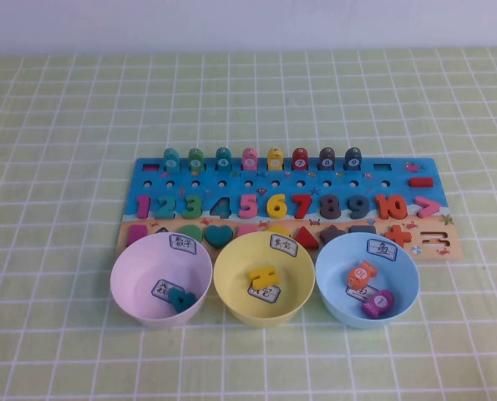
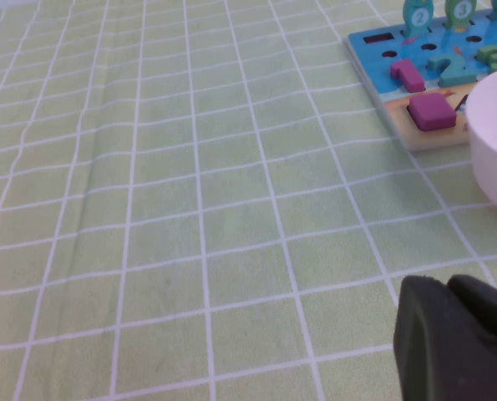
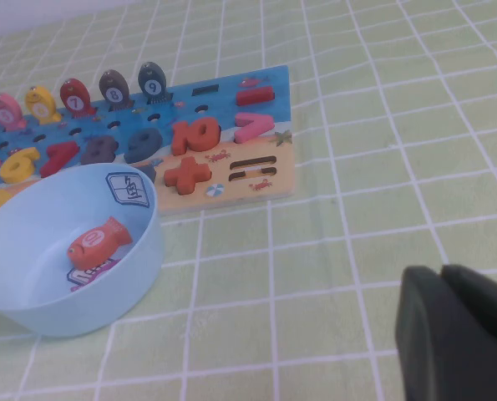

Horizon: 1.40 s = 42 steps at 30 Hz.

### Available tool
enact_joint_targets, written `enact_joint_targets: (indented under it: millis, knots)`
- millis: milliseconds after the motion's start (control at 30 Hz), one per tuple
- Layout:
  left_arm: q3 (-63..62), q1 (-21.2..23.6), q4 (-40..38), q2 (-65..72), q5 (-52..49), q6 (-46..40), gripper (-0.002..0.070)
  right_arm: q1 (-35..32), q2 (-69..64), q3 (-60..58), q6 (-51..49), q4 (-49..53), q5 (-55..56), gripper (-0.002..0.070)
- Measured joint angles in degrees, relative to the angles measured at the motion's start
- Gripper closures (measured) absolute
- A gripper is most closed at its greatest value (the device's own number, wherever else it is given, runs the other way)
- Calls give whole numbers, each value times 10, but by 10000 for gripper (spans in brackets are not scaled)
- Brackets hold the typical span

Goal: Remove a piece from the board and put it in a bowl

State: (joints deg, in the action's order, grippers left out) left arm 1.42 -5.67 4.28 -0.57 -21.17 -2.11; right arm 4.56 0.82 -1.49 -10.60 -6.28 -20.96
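Note:
The orange "10" piece (image 1: 391, 205) lies in its slot at the right end of the board's number row; it also shows in the right wrist view (image 3: 195, 134). The blue and tan board (image 1: 231, 179) lies mid-table. The pink-lilac bowl (image 1: 129, 271) stands in front of the board's left end and holds a teal piece (image 1: 181, 297); its rim shows in the left wrist view (image 2: 492, 142). My left gripper (image 2: 448, 286) is shut and empty over bare cloth, left of the board. My right gripper (image 3: 442, 271) is shut and empty over bare cloth, right of the board. Neither arm shows in the high view.
A yellow bowl (image 1: 227, 292) with a yellow piece (image 1: 262, 274) stands in the middle. A light blue bowl (image 1: 327, 288) holds an orange fish (image 1: 361, 273) and a magenta piece (image 1: 378, 303). An orange plus sign (image 1: 398, 234) sits below the "10". Green checked cloth covers the table.

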Motion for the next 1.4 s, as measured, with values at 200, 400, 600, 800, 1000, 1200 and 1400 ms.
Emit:
enact_joint_targets:
  millis: [200,400,600,800,1000,1200,1400]
  knots:
    - [0,0,0,0,0,0,678,0,0,0,0,0,0,695]
    - [0,0,0,0,0,0,678,0,0,0,0,-8,0,695]
    - [0,0,0,0,0,0,678,0,0,0,0,-207,30,695]
    - [0,0,0,0,0,0,678,0,0,0,0,-507,63,695]
    - [0,0,0,0,0,0,678,0,0,0,0,-511,88,695]
    - [0,0,0,0,0,0,678,0,0,0,82,-501,61,695]
    - [0,0,0,0,0,0,678,0,-75,94,140,-374,-75,695]
